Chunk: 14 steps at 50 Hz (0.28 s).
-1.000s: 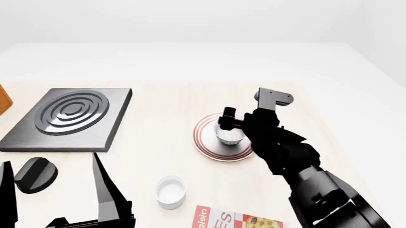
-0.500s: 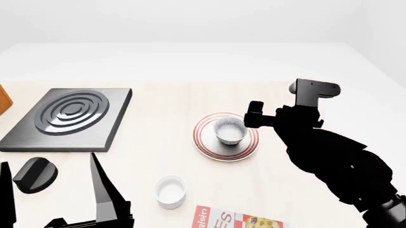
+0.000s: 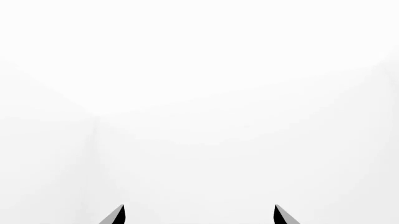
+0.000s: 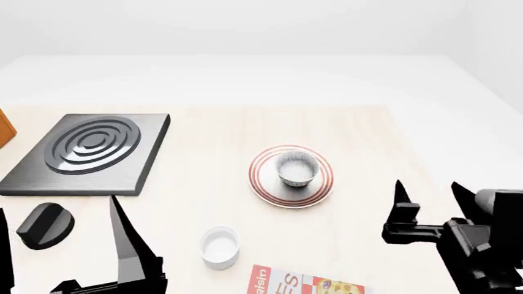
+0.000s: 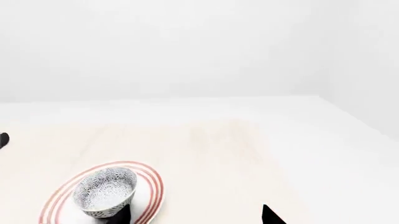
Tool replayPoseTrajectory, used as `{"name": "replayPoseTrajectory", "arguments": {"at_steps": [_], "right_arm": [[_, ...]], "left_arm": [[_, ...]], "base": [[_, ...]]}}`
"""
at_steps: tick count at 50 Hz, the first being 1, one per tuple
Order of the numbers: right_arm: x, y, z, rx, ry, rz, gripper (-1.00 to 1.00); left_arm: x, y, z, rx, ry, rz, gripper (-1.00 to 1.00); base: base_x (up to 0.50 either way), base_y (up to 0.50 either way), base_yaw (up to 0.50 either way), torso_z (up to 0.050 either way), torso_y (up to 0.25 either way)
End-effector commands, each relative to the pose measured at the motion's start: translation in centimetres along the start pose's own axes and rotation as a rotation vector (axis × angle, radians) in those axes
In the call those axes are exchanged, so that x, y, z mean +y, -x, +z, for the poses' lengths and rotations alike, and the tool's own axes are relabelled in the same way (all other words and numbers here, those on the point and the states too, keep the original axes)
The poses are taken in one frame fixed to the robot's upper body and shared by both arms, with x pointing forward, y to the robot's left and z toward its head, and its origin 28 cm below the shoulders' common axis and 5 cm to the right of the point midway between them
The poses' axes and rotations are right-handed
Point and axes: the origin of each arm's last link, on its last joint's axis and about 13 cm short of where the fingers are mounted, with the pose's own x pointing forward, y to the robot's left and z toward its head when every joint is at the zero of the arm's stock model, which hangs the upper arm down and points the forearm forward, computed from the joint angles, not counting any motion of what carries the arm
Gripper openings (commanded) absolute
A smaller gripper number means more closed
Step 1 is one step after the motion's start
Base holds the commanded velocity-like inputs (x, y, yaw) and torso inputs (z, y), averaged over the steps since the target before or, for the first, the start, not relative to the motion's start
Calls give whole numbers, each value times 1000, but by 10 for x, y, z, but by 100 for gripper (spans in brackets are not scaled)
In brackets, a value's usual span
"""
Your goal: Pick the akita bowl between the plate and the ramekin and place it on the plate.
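A box (image 4: pixel 302 283) near the right gripper (image 4: pixel 429 195) shows cut-off letters, "aisin" and "ES". The grey-speckled akita bowl (image 4: pixel 296 169) sits upright on the red-ringed plate (image 4: pixel 270 188), ahead of that spread, empty gripper. The left gripper (image 4: pixel 61 239) is also spread, empty.

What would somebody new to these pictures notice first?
Probably the speckled bowl sitting upright on the red-ringed plate in the middle of the pale table. Next, the dark slab with raised rings at the far left, and the right gripper, open and empty, off to the plate's right. A small white cup stands nearer the robot.
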Motion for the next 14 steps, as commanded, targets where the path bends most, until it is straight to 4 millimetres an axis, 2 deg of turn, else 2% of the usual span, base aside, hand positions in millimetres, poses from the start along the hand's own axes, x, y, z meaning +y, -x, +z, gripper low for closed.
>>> {"name": "replayPoseTrajectory", "arguments": {"at_steps": [1, 4, 6, 12, 14], "right_arm": [[6, 58, -2, -311, -61, 29, 100], [6, 63, -8, -477, -79, -3, 100], [3, 63, -7, -599, -23, -62, 100], [-9, 75, 9, -898, 0, -213, 100], [-14, 79, 13, -1012, 13, -291, 100]], "left_arm": [[9, -4, -3, -10, -42, 42, 100], [17, -8, -5, -13, -95, 70, 100], [27, -11, -7, -15, -141, 103, 100], [56, -15, -5, -30, -245, 239, 100], [72, -13, -3, -47, -301, 297, 100]], "base": [[0, 0, 0, 0, 0], [0, 0, 0, 0, 0], [0, 0, 0, 0, 0], [0, 0, 0, 0, 0], [0, 0, 0, 0, 0]]}}
